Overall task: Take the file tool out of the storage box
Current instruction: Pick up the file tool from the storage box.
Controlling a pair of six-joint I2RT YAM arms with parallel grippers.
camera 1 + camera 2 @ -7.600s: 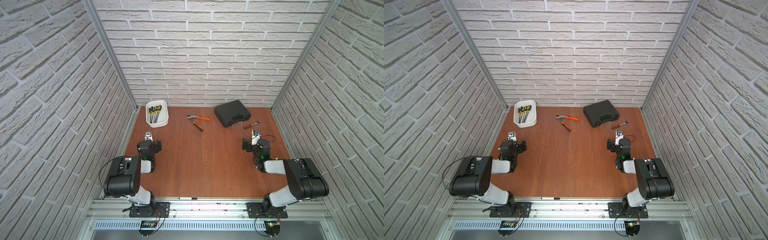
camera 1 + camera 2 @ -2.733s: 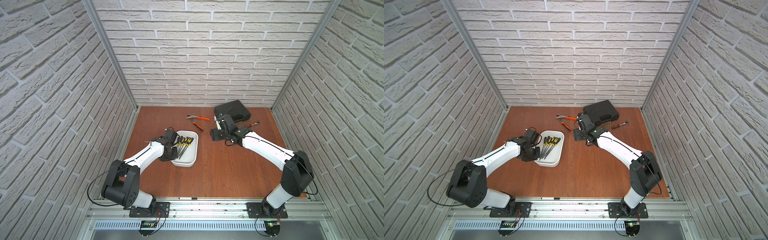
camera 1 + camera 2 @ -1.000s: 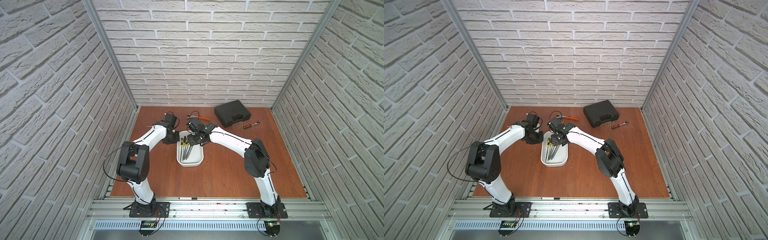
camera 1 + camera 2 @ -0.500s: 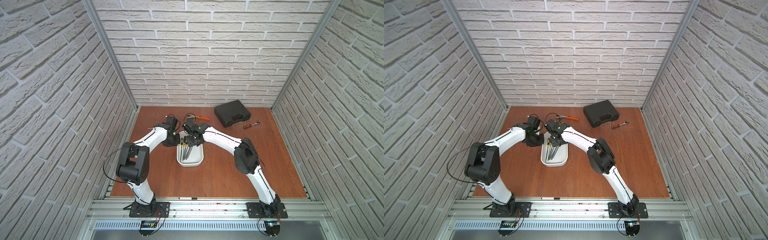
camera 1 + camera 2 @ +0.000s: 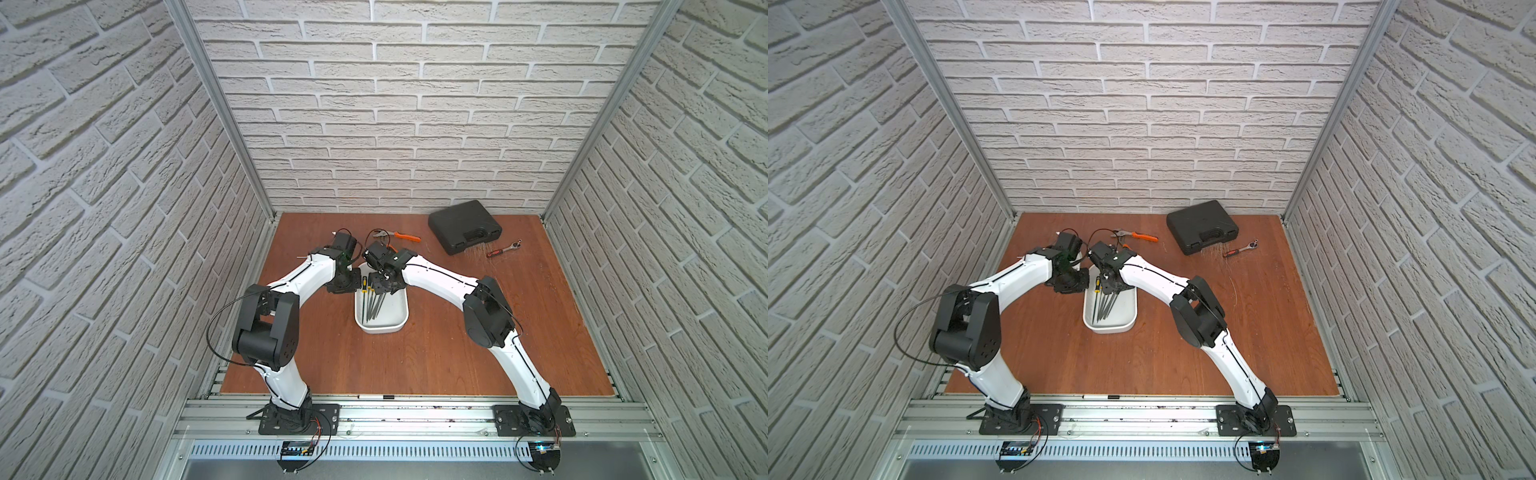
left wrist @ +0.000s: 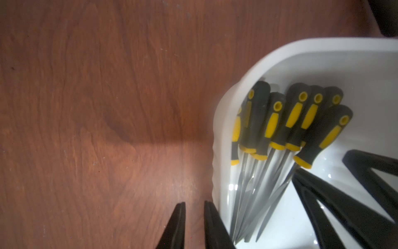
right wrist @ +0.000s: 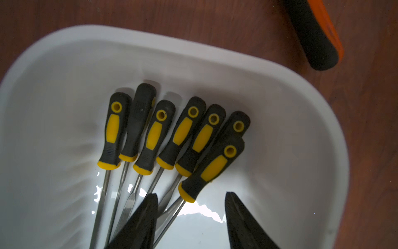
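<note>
A reddish wooden tabletop (image 5: 415, 353), enclosed by white brick-pattern walls, is being observed. The storage box (image 5: 382, 330) is being recorded on it, directly beneath the right gripper (image 7: 191, 194) and just beside the left gripper (image 6: 193, 204).

The right gripper's jaws are being held spread over the box interior, with nothing pinched. The shaft of the topmost file tool (image 7: 212, 166) is being straddled between them, and its black-and-yellow handle is lying just ahead of the fingertips. The other files (image 7: 150, 133) are being noted fanned beside it, all inside the box.

The left gripper's jaws are being held only slightly apart, with a narrow slit of bare wood showing between them and nothing gripped. Both fingers are being kept outside the box, one close against its outer wall; contact cannot be confirmed.

Orange-handled pliers (image 5: 405, 237) are being noted just beyond the right gripper, outside the box. A black tool case (image 5: 464, 226) and a ratchet (image 5: 505, 248) are being noted well apart from both grippers.
</note>
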